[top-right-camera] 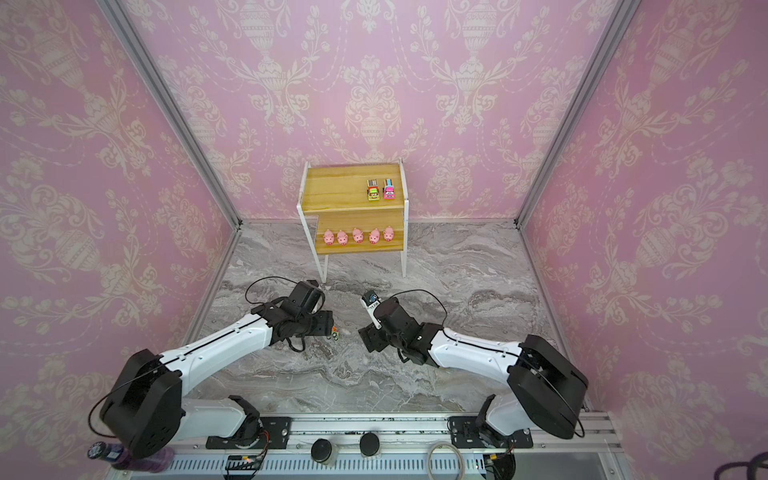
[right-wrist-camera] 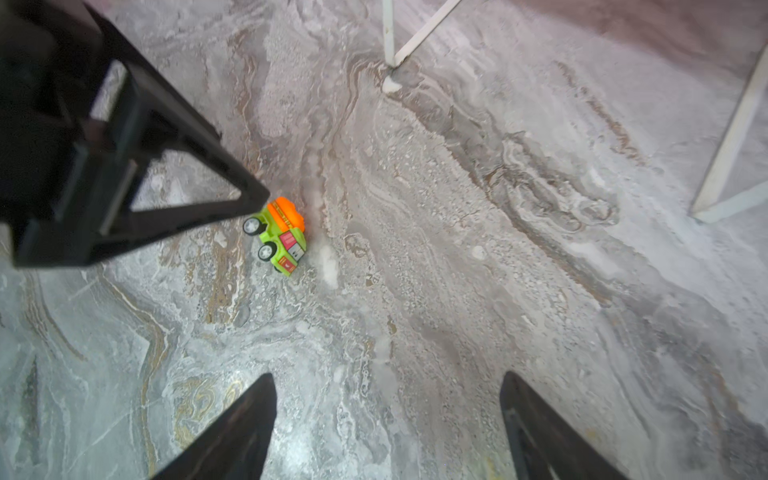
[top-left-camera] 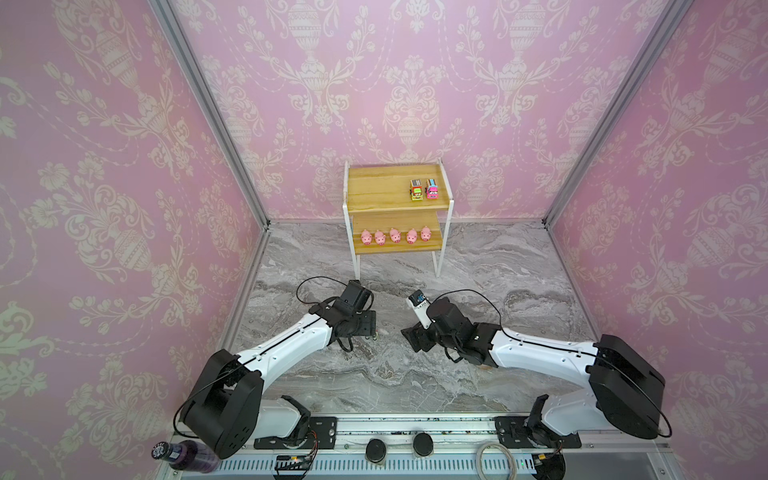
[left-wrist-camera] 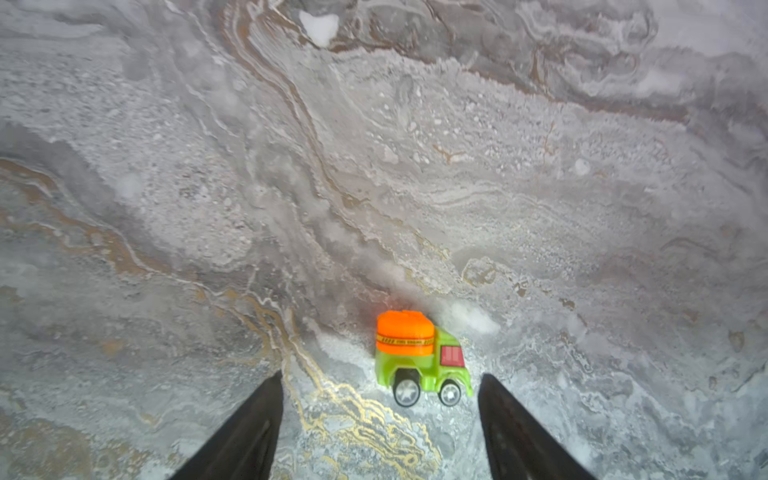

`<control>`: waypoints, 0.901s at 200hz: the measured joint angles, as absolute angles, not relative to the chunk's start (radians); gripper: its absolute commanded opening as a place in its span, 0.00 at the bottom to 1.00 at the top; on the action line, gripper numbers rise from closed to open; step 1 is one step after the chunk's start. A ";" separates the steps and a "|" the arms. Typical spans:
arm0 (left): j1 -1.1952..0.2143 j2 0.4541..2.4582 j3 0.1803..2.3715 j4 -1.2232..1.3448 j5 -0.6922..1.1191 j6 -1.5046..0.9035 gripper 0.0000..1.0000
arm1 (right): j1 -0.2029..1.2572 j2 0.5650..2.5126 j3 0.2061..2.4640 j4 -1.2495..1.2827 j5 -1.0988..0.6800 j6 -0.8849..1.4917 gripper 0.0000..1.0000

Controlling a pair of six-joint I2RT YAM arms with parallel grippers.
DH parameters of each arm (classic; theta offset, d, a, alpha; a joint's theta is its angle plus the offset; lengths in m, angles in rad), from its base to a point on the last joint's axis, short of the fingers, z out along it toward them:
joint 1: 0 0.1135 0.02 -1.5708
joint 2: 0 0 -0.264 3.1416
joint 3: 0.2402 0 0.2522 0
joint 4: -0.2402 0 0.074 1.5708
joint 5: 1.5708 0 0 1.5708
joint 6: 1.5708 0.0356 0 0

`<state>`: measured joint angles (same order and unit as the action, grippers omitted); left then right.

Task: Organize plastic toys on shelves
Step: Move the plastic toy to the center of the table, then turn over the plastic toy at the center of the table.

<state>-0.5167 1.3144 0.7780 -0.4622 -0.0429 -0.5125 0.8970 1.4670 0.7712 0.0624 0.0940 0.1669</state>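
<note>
An orange-green toy truck (left-wrist-camera: 419, 353) lies on its side on the marble floor, wheels toward my left gripper (left-wrist-camera: 381, 374). That gripper is open, its tips just short of the truck and astride it. In the right wrist view a left finger (right-wrist-camera: 187, 166) reaches the truck (right-wrist-camera: 282, 232). My right gripper (right-wrist-camera: 388, 374) is open and empty, a short way off. The shelves (top-left-camera: 378, 187) stand at the back wall. Two trucks (top-left-camera: 417, 190) (top-left-camera: 432, 188) sit on the upper board and several pink pigs (top-left-camera: 395, 235) line the lower board.
The shelf's white legs (right-wrist-camera: 388, 33) stand on the floor beyond the truck. A dark purple bottle (top-left-camera: 187, 455) lies outside the front left corner. Pink patterned walls close three sides, and the arm bases sit on the front rail (top-left-camera: 374, 428).
</note>
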 measured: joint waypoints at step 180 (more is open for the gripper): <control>-0.178 1.245 0.871 -0.634 0.305 -0.559 0.95 | 0.891 2.000 1.211 0.072 -0.178 -0.187 0.90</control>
